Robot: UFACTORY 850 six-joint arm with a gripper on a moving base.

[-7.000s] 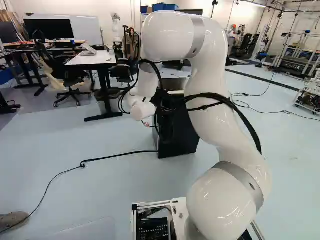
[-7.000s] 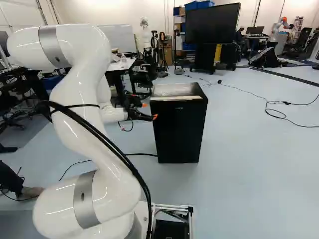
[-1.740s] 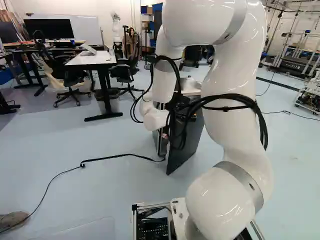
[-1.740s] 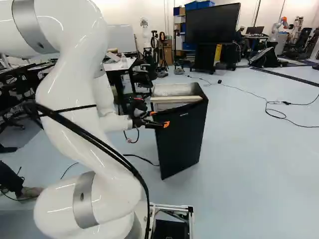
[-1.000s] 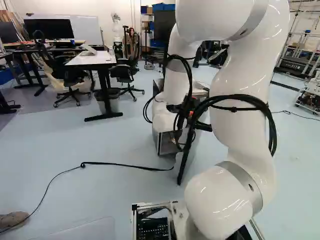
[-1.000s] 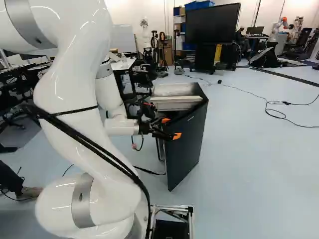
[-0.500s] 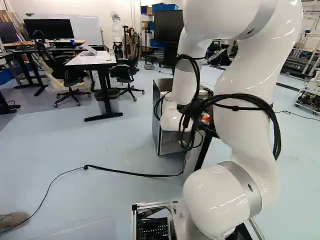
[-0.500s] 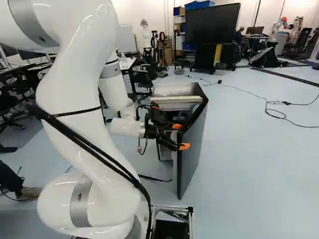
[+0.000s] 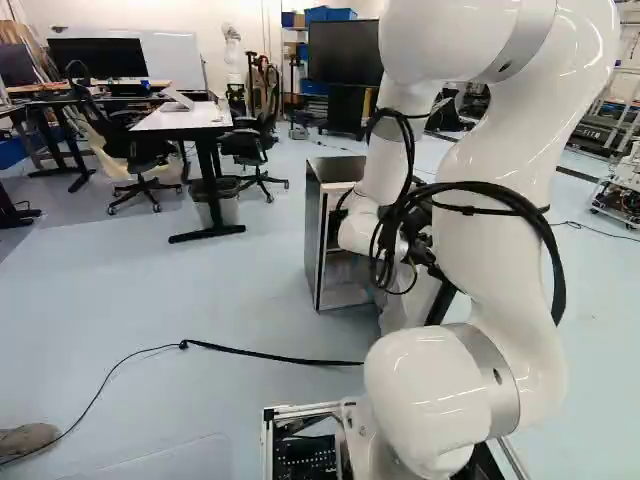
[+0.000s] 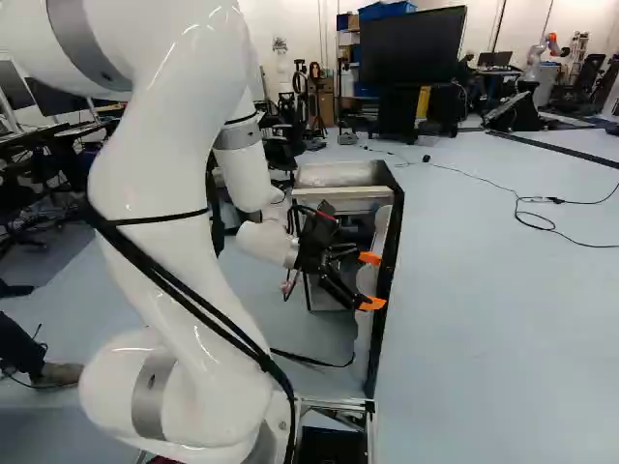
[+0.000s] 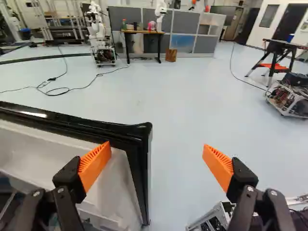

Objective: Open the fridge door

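Note:
In the right base view my gripper [image 10: 370, 280] is at the inner side of the black fridge door [image 10: 387, 280], its orange tips near the door's free part. The door stands wide, swung out from the fridge [image 10: 340, 176] toward the base, its pale liner showing. The fridge's open front and grey side wall [image 9: 318, 235] appear in the left base view. In the wrist view the gripper [image 11: 156, 153] is open; one finger overlaps the white liner [image 11: 57, 154], the other is over floor beyond the door's black edge [image 11: 140, 144]. Contact with the door cannot be told.
A black cable [image 9: 270, 353] crosses the floor left of the fridge. A white-topped desk [image 9: 185, 118] and chairs stand farther back. In the wrist view, a wheeled machine [image 11: 288, 98] and another robot [image 11: 98, 29] are beyond the door.
The door, shut in the oldest frames, has swung progressively outward, exposing the interior. My arm has moved rightward and nearer the base, and the gripper has turned along the door. The base has not moved.

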